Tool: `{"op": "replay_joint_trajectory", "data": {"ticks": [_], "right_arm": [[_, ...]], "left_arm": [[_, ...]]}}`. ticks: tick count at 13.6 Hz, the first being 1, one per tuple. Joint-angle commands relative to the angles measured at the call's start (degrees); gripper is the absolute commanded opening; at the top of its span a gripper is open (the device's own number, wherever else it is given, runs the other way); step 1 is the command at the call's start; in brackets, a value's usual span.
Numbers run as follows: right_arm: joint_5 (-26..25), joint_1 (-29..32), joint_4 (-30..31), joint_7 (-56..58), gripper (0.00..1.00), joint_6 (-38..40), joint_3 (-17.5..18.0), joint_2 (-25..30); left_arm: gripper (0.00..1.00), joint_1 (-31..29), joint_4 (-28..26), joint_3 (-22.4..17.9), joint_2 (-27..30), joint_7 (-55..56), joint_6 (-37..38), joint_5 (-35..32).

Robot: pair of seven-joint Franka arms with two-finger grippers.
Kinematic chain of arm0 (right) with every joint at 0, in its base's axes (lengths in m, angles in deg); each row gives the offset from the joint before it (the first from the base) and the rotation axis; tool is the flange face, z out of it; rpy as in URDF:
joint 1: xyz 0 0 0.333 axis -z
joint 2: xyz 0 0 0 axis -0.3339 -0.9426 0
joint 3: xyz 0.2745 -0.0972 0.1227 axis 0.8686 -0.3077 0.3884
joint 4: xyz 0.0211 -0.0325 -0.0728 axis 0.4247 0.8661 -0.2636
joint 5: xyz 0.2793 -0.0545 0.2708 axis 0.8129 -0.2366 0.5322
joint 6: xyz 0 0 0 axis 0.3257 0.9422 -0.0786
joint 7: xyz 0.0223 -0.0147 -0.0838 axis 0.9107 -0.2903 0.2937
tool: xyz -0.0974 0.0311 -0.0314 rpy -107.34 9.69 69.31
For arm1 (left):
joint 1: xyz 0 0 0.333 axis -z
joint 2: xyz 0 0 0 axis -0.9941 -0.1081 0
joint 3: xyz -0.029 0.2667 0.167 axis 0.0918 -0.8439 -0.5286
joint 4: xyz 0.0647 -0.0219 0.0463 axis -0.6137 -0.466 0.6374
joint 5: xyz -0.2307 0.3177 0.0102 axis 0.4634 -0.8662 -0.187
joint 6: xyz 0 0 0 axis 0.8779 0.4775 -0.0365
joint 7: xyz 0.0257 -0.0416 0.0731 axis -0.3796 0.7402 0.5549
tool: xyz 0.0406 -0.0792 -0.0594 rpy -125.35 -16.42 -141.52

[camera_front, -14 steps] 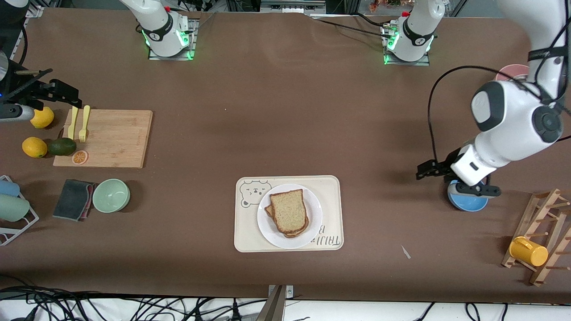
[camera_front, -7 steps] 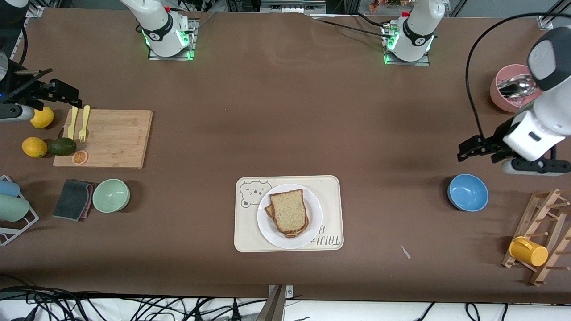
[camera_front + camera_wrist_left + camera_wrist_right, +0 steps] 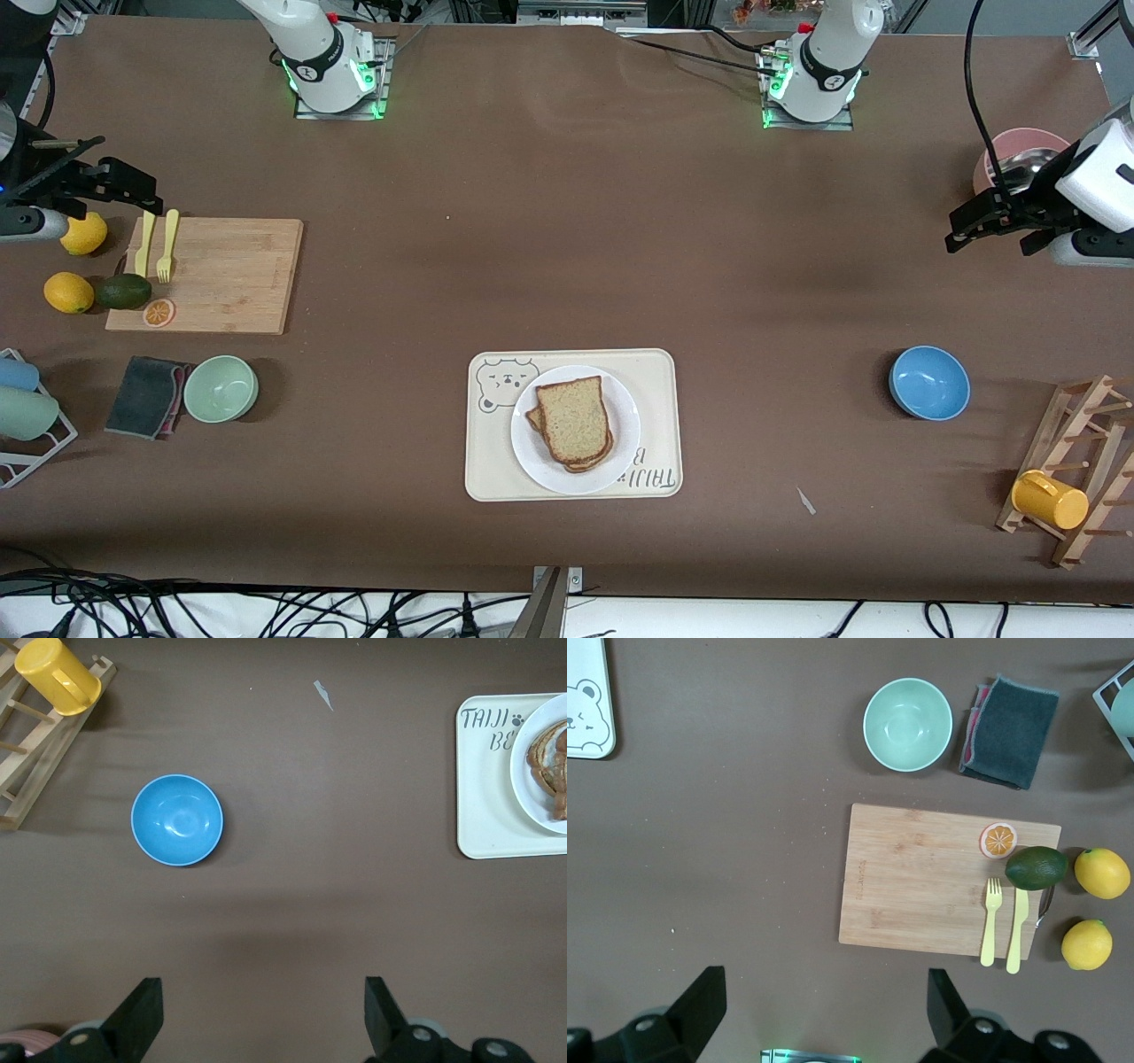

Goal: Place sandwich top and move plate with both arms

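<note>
The sandwich top (image 3: 574, 418), a speckled light-brown bread slice, lies on top of a stack of bread on the white plate (image 3: 620, 452). The plate sits on the cream bear-printed tray (image 3: 496, 474), nearer the front camera. The plate's edge (image 3: 530, 793) and the bread (image 3: 549, 753) also show in the left wrist view. My left gripper (image 3: 988, 232) (image 3: 261, 1019) is open and empty, up in the air beside the pink bowl (image 3: 1019, 146), well away from the plate. My right gripper (image 3: 124, 182) (image 3: 824, 1005) is open and empty, waiting over the right arm's end of the table.
A blue bowl (image 3: 928, 383) and a wooden rack with a yellow cup (image 3: 1050, 499) stand toward the left arm's end. A cutting board (image 3: 221, 275) with cutlery, lemons, an avocado (image 3: 122, 291), a green bowl (image 3: 221, 388) and a grey cloth (image 3: 146, 396) lie toward the right arm's end.
My left gripper has moved from over the blue bowl away toward the pink bowl at its end of the table. The right arm and the plate have not moved.
</note>
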Motion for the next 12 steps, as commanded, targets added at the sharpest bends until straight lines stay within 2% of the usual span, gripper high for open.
{"op": "replay_joint_trajectory", "data": {"ticks": [1, 4, 12], "right_arm": [[0.2, 0.6, -0.9, -1.1, 1.0, 0.1, 0.8, 0.0], [3.0, 0.8, -0.9, -1.0, 1.0, -0.7, 0.5, -0.1], [2.1, 0.8, -1.1, -4.9, 1.0, -0.6, 0.4, 0.0]], "left_arm": [[1.0, -0.1, 1.1, 0.5, 0.1, 1.1, 2.4, -2.2], [1.0, -0.2, 1.1, 0.4, 0.3, 1.1, 3.0, -2.2], [1.0, -0.2, 1.1, 0.3, 1.0, 1.0, 4.2, -3.0]]}}
